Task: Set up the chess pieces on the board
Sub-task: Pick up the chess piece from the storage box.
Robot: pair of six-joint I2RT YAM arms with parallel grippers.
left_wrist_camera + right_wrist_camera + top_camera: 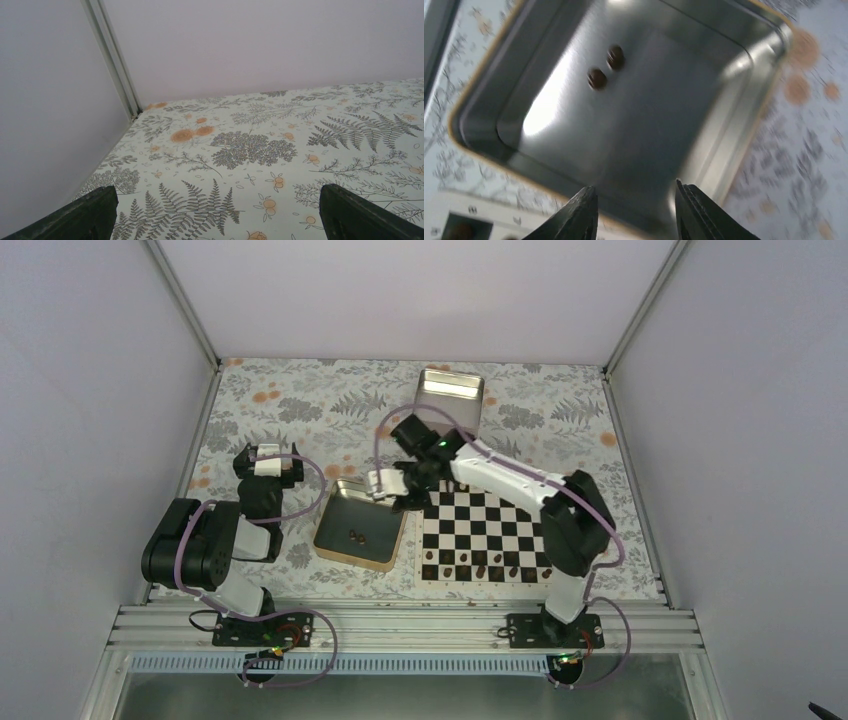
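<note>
Right gripper (635, 194), jaws parted and empty, above gold-rimmed tray (724, 115) with two chess pieces (597, 78), board (500, 521) alongside.

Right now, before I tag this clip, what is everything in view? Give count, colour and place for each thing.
board: one, black and white checks, right side of the table.
chess pieces on the board: several, dark brown, along its near rows; exact count unclear.
chess pieces in the tray: two, dark brown, close together on its floor.
tray: one, silver with a gold rim, just left of the board.
tin: one, silver, far middle of the table.
tablecloth: one, pale with grey ferns and orange flowers.
left claw: one, black, open and empty, over the table's left side.
right claw: one, black, open and empty, above the tray.
</note>
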